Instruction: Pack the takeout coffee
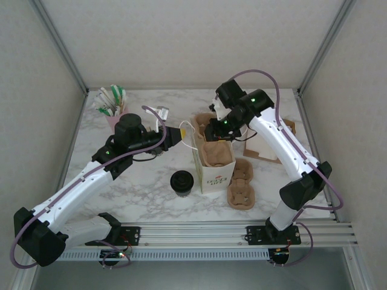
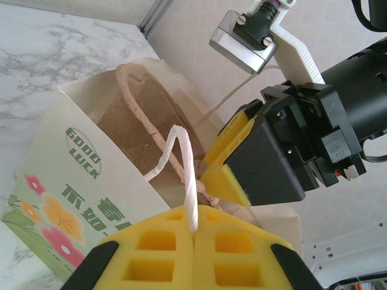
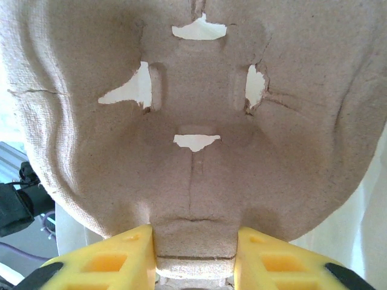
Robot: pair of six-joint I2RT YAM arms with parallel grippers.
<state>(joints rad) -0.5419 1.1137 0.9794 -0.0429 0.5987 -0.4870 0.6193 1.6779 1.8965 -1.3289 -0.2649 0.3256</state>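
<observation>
Pinching the string handle (image 2: pixel 184 163) of the bag (image 1: pixel 214 175) in the closed left gripper (image 2: pixel 193 241), clamping the pulp tray (image 3: pixel 193 121) inside the bag with the right gripper (image 3: pixel 193 244) — yet to pack the coffee (image 1: pixel 181 181), standing just left of the bag.

Bag (image 1: pixel 216 176) interior hidden under pulp tray (image 1: pixel 216 154); handle (image 2: pixel 188 181) end lost between left fingers (image 2: pixel 181 257); right fingers (image 3: pixel 142 248) cropped below.

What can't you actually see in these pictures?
- Inside of the white printed paper bag, top view: brown pulp cup tray covers it.
- Brown flat item at the right, top view: right arm overlaps it.
- Wall of the black-lidded takeout coffee, top view: lid mostly hides it.
</observation>
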